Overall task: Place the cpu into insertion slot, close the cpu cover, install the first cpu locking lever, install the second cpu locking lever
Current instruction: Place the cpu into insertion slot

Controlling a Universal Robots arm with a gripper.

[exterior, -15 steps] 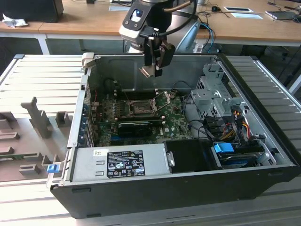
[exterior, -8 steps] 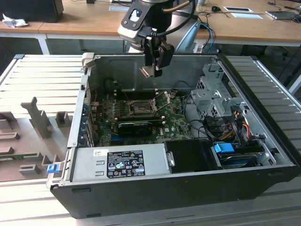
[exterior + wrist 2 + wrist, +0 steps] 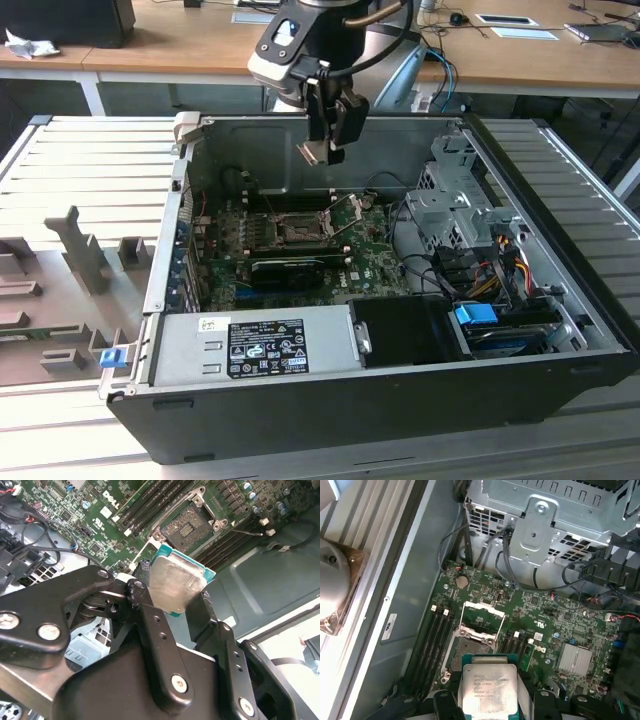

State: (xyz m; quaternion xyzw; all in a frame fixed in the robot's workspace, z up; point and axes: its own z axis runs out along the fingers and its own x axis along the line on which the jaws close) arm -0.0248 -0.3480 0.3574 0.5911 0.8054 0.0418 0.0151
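Gripper (image 3: 490, 706) is clamping the cpu (image 3: 489, 689) by two opposite edges, printed silvery top facing the camera, hovering above the green motherboard (image 3: 545, 615). The insertion slot (image 3: 470, 650) is sitting bare just beyond the chip, with the cpu cover (image 3: 485, 608) standing swung up off it. Black memory slots (image 3: 437, 640) are running alongside. A coin battery (image 3: 462, 582) and a grey drive cage (image 3: 555, 515) are sitting farther off.

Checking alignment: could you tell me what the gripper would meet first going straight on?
Probably the open insertion slot, directly ahead of the held cpu; nothing between, though depth is unclear.
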